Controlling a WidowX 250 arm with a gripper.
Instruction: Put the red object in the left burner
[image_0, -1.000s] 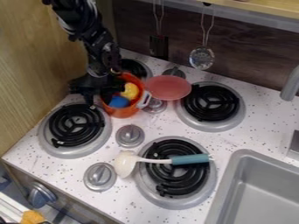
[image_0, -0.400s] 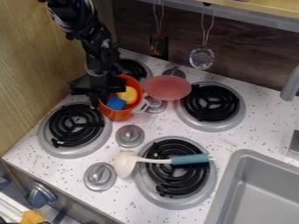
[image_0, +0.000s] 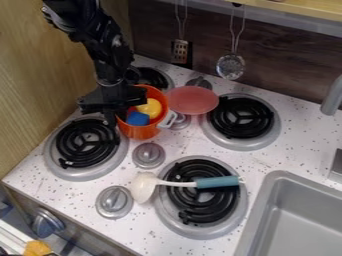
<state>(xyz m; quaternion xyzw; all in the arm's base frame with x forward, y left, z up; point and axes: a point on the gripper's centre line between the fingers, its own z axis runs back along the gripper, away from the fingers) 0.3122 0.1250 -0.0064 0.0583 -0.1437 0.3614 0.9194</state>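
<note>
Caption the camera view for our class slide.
Black gripper at an orange pot holding a yellow object and a blue block.

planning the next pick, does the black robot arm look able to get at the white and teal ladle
Probably yes: the white and teal ladle lies openly across the front right burner, nothing on top, though the black gripper should first clear the orange pot.

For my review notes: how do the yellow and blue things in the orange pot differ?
The yellow thing looks rounded, while the blue thing is blocky with flat faces. The yellow thing sits farther toward the back wall; the blue thing is nearer the pot's front side. Both lie inside the pot.
</note>
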